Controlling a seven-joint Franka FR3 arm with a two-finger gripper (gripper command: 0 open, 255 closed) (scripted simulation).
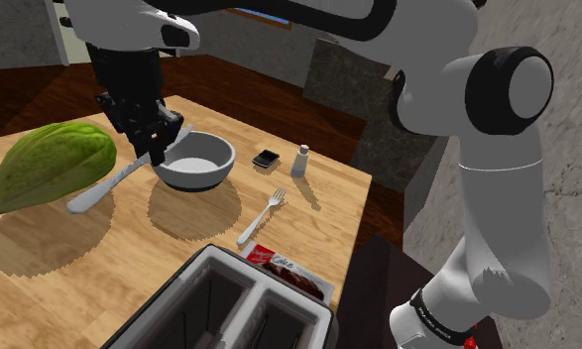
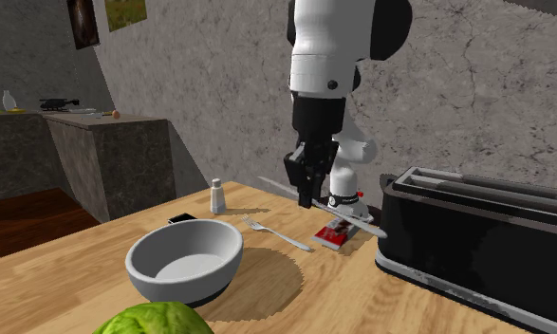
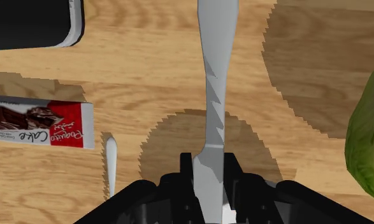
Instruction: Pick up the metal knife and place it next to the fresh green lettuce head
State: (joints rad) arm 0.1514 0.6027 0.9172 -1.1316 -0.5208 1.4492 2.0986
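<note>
A silvery knife (image 1: pixel 95 193) hangs slanted above the wooden table (image 1: pixel 308 213), and my black gripper (image 1: pixel 157 151) is shut on its middle. One end of the knife reaches toward the big green lettuce head (image 1: pixel 51 164) at the shoulder view's left. In the wrist view the fingers (image 3: pixel 233 173) clasp the knife (image 3: pixel 214 89), with the lettuce (image 3: pixel 369 137) off to one side below. From the second exterior view the gripper (image 2: pixel 307 197) holds the knife (image 2: pixel 357 220) over the table behind the bowl.
A grey bowl (image 1: pixel 194 161) sits just beside the gripper. Further along the table lie a fork (image 1: pixel 262 218), a small black item (image 1: pixel 267 159) and a shaker (image 1: pixel 300 161). A chocolate bar (image 1: pixel 289 268) lies by the toaster (image 1: pixel 229 302) at the near edge.
</note>
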